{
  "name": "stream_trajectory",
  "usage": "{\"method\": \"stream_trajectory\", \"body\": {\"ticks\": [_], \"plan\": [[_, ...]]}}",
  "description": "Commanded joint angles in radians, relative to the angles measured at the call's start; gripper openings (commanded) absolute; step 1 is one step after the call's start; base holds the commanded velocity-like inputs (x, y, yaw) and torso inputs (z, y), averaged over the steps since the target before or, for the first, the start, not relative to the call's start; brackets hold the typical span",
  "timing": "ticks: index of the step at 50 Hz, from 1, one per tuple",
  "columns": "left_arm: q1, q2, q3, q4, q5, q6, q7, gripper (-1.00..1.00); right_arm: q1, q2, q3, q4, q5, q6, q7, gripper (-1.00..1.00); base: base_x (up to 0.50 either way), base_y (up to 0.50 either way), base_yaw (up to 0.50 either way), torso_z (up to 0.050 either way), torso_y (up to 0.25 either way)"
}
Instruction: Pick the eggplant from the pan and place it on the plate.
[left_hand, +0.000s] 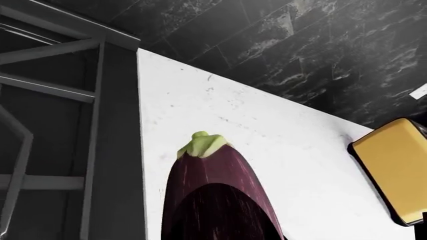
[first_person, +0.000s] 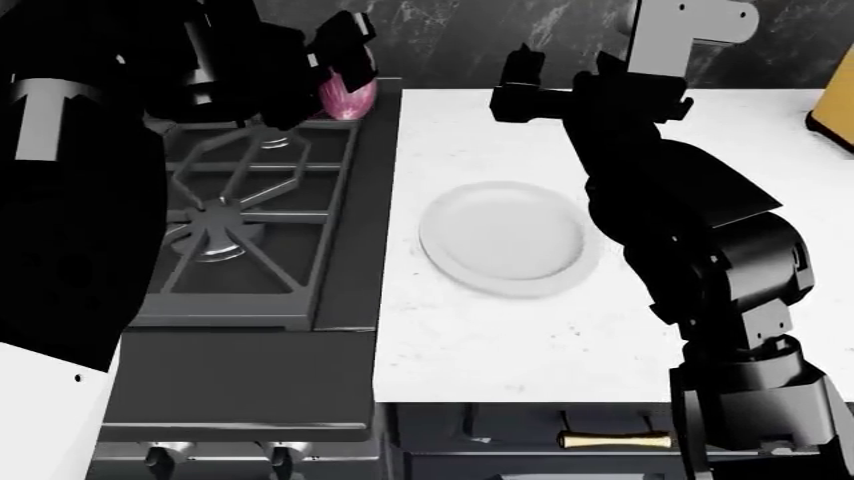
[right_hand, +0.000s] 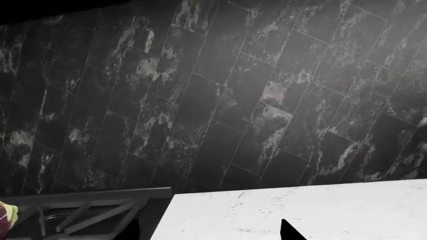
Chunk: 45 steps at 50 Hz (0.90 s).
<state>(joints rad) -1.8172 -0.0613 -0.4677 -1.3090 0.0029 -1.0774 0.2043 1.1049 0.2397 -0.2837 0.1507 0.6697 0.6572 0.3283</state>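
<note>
Left gripper (first_person: 334, 62) is clamped on the eggplant (first_person: 348, 97), which is up in the air over the back of the stove grate (first_person: 240, 190), right by the edge of the white counter (first_person: 694, 330). In the left wrist view the eggplant (left_hand: 213, 190) runs lengthwise out from the hand, green cap leading. The plate (first_person: 505, 238) lies out to the hand's right and nearer the robot, on the counter. Right gripper (first_person: 514, 85) hangs over the counter's back edge, holding nothing visible; its opening can't be judged. The pan isn't in sight.
</note>
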Motion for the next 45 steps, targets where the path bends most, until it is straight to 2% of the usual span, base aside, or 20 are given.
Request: {"method": "stream_trajectory", "body": {"ticks": [1, 45], "plan": [[-0.003, -0.001, -0.011, 0.001, -0.01, -0.001, -0.001, -1.0, -0.001, 0.003, -0.001, -0.003, 0.005, -0.001, 0.003, 1.0, 0.0, -0.14, 0.0, 0.0, 0.0], [-0.005, 0.0, -0.004, 0.001, -0.009, -0.018, 0.005, -1.0, 0.001, 0.007, -0.01, -0.001, 0.02, -0.006, 0.009, 1.0, 0.0, -0.14, 0.0, 0.0, 0.0]]}}
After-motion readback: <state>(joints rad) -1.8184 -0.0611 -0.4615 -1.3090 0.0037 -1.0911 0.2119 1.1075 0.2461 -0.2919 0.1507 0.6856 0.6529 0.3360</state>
